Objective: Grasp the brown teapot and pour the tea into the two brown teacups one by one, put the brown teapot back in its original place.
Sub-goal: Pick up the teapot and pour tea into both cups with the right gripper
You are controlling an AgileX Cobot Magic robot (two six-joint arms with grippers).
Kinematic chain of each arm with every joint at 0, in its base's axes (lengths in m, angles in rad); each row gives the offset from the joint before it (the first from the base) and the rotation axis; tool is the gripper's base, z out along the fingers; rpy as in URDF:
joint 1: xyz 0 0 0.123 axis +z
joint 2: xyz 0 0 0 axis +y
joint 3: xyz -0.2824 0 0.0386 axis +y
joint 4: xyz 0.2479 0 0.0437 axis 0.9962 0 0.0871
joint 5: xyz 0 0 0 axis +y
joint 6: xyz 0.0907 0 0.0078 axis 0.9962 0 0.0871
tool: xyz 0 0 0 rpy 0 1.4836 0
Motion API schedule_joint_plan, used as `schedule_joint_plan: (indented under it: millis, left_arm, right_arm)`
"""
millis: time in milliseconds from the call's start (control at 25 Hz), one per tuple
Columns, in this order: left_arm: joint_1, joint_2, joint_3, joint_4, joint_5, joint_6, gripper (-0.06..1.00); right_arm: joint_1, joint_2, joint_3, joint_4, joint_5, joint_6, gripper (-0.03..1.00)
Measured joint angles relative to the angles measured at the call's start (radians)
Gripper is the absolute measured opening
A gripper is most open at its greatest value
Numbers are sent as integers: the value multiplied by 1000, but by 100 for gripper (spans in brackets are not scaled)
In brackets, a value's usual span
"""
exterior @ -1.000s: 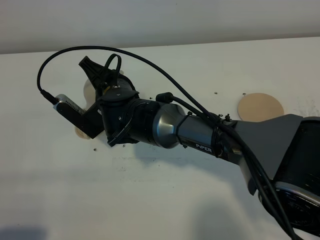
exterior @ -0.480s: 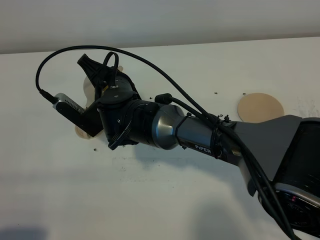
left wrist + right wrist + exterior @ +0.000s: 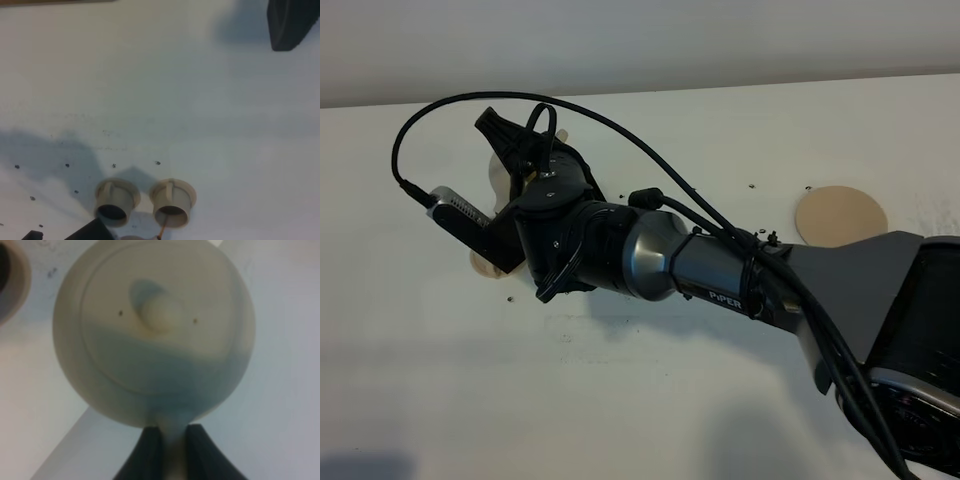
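Observation:
In the right wrist view the brown teapot [image 3: 155,330] fills the frame from above, showing its lid and knob. My right gripper [image 3: 175,434] is shut on its handle. One brown teacup [image 3: 9,280] shows at the edge beside the pot. The left wrist view holds the two brown teacups [image 3: 116,200] [image 3: 172,201] side by side on the white table, and a thin orange thread [image 3: 162,233] runs into the second one. In the high view the right gripper [image 3: 505,140] reaches far to the left, and the arm hides pot and cups but for tan slivers. The original place [image 3: 840,213], a flat tan disc, lies bare at the right. My left gripper is out of view.
The right arm [image 3: 720,275] and its black cables stretch across the white table [image 3: 620,400] from the lower right. Small dark specks dot the tabletop near the cups. A dark shape [image 3: 292,22] sits at one corner of the left wrist view.
The right wrist has turned and shifted very slightly over the cups. The grip on the teapot's handle is unchanged.

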Motion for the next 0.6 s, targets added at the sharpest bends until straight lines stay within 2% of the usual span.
schedule_joint_plan:
  millis: [600]
  left_arm:
    - [0, 0, 0, 0, 0, 0, 33]
  right_arm:
    - [15, 0, 0, -21, 17, 6, 10]
